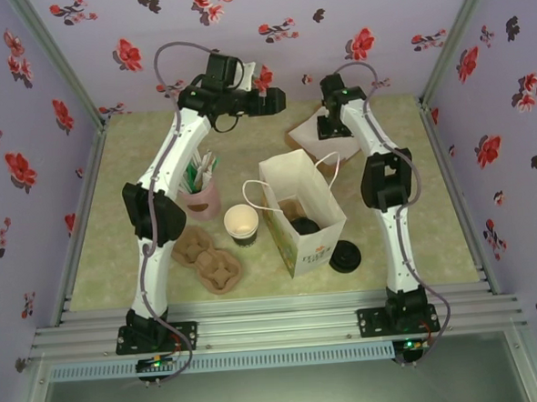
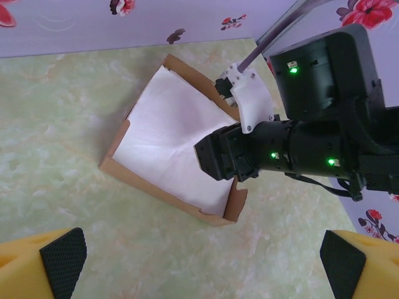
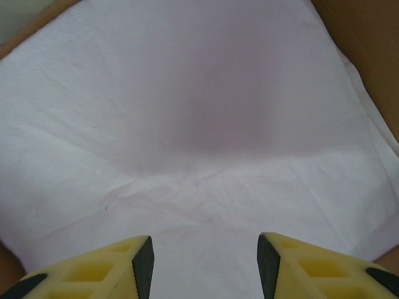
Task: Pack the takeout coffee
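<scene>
Right pincer (image 3: 206, 265) over the napkins (image 3: 187, 124), far edge of the bench (image 1: 116, 247).
Its jaws stand apart; left pincer (image 2: 202, 274) spread wide; coffee cup (image 1: 241, 223) open-topped beside the paper bag (image 1: 300, 199).

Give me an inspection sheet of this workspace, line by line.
Surface: pale green marbled table, no spills seen.
Job's things: paper cup upright, unlidded, left of the white bag; black lid on the table right of the bag.
Clutter: pink stirrer cup, pulp carriers, napkin tray.
Grippers: left gripper open, above the table; right gripper jaws parted, at the napkins.
Cables: grey cable loops off each arm.
Surroundings: lilac floral walls.
</scene>
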Tool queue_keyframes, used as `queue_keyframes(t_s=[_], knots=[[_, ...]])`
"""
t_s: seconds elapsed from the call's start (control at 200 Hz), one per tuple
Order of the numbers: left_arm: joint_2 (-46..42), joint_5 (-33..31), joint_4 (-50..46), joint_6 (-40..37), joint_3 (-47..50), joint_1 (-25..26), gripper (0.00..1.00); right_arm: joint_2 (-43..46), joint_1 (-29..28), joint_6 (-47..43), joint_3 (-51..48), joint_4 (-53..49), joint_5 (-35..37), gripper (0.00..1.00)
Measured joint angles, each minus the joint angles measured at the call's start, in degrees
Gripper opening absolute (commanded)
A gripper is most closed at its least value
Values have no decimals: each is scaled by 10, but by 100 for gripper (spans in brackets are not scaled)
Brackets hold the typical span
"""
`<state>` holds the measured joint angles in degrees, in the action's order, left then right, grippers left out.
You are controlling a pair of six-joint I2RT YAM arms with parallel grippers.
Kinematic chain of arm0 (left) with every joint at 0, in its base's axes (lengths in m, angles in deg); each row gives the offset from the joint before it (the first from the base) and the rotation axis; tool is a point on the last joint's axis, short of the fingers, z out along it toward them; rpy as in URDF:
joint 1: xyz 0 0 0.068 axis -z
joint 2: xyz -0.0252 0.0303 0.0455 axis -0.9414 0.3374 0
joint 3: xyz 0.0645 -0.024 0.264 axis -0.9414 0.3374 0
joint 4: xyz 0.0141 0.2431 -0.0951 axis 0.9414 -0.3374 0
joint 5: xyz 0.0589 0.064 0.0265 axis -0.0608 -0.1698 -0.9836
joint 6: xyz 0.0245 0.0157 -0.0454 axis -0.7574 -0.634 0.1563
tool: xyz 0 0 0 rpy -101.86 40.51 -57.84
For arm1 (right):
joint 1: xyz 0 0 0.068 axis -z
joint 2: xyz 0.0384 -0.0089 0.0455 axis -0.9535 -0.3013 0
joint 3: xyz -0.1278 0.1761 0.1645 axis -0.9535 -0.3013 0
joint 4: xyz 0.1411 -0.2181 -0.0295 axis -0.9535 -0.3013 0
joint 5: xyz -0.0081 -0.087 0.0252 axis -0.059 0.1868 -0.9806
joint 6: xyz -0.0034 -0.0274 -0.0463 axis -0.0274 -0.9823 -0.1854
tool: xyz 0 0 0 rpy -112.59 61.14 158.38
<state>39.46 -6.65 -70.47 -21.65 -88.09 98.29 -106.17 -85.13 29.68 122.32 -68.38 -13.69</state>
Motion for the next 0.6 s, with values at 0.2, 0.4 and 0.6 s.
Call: queue_keyframes(t_s=[0.2, 0.4, 0.6], knots=[[0, 3, 2, 0, 5, 1, 99, -40, 0, -10, 48, -7, 5, 50], [0, 3, 4, 0, 5, 1, 99, -69, 0, -19, 70, -9, 5, 50], [0, 5, 4, 0, 5, 1, 99, -87, 2, -19, 73, -10, 5, 48]])
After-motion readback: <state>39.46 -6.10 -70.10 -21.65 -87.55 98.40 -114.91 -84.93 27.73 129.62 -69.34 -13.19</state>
